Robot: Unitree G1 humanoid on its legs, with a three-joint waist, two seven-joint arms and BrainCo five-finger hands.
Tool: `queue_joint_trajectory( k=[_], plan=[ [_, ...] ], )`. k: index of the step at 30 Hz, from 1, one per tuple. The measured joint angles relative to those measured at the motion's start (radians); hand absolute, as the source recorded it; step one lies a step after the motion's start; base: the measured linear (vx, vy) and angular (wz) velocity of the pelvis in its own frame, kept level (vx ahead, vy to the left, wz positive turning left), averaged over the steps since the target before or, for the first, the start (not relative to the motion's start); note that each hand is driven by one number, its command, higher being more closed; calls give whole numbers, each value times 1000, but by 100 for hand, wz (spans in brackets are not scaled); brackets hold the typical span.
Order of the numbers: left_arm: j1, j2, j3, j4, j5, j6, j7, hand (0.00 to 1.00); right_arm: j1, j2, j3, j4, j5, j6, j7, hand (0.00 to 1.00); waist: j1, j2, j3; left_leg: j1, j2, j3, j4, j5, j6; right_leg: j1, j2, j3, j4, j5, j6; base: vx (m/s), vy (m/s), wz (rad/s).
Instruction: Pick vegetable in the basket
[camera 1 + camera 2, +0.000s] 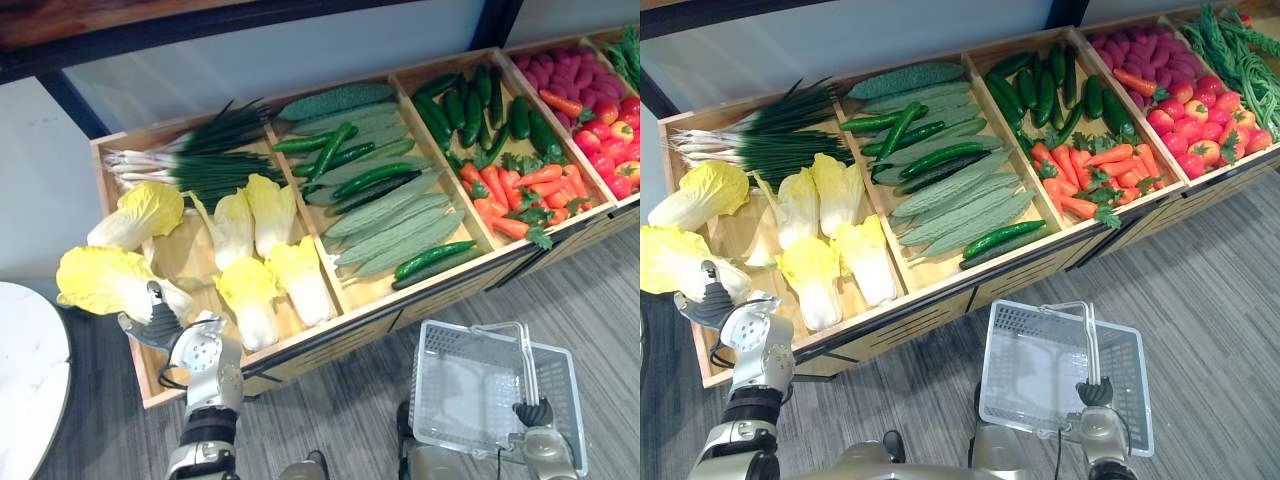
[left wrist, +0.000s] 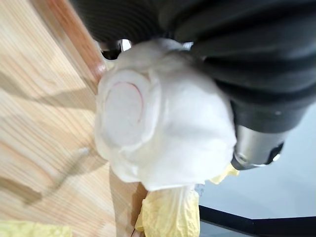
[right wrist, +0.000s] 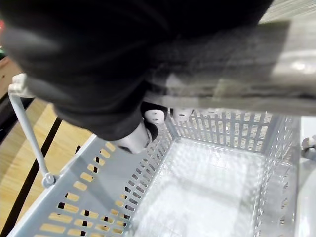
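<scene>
Eye views: high, facing down, sharing crate [image 1: 450,290] and basket [image 1: 1020,350].
Left wrist: tight on cabbage [image 2: 158,128].
Right wrist: close above basket.

The cabbage [image 1: 98,278] nearest me is pale yellow, with crinkled leaves and a white cut stem. It is held above the front left corner of the wooden crate [image 1: 330,345], its leaves spilling over the left rim and its stem end against my left hand [image 1: 152,322]. The basket [image 1: 440,400] is pale slatted plastic and hangs upright before the crate, with my right hand [image 1: 532,413] closed round its raised handles.
</scene>
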Motion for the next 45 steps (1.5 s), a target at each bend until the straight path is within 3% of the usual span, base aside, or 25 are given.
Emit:
queue_joint_trajectory(
  k=[6, 13, 18, 23, 27, 30, 36, 45],
  plan=[
    [39, -16, 8, -116, 17, 0, 21, 100, 29, 2, -5, -12, -1, -1, 0, 100, 0, 0, -32, 0, 2, 1, 2, -6, 10, -3, 7, 10, 1, 5, -3, -51, -33, -4],
    [60, -19, -10, -325, 152, 2, -19, 100, 62, 2, -31, -34, -13, -4, -11, 100, -3, -3, -62, 10, 2, 31, 2, -10, 14, -4, 10, 35, -15, 21, -3, -30, -24, -13],
    [68, -16, -104, -396, 221, 45, -175, 100, 88, -9, -39, -79, -49, -7, -10, 100, -10, -1, -81, 24, 2, 63, 2, -18, 18, -8, 11, 67, -15, 25, -1, -14, -11, -17],
    [72, -3, -191, -396, 246, 87, -269, 100, 94, -38, -26, -132, -89, -29, -4, 100, -32, -1, -82, 36, 2, 108, 10, -33, 22, -14, 20, 105, -14, 29, 5, -18, -11, -26],
    [74, 32, -287, -398, 325, 97, -373, 100, 103, -77, 6, -196, -140, -52, 26, 100, -35, -1, -84, 39, 1, 164, 22, -50, 19, -37, 26, 165, -13, 40, 10, -14, -1, -41],
    [74, 61, -354, -398, 360, 114, -458, 100, 105, -117, 56, -250, -184, -61, 78, 100, -55, -1, -84, 38, 1, 190, 37, -64, 23, -45, 30, 191, -13, 46, 12, -16, -9, -28],
    [64, 138, -486, -391, 422, 90, -629, 100, 112, -224, 143, -349, -208, -122, 174, 100, -60, -2, -84, 43, 3, 253, 74, -97, 22, -61, 42, 257, -13, 59, 19, -31, -15, -33],
    [2, 255, -754, -386, 431, -17, -893, 100, 30, -397, 284, -427, -208, -221, 305, 100, -96, 0, -85, 58, 11, 352, 139, -144, 31, -73, 58, 339, -5, 67, 29, -24, -8, -29]
  ],
)
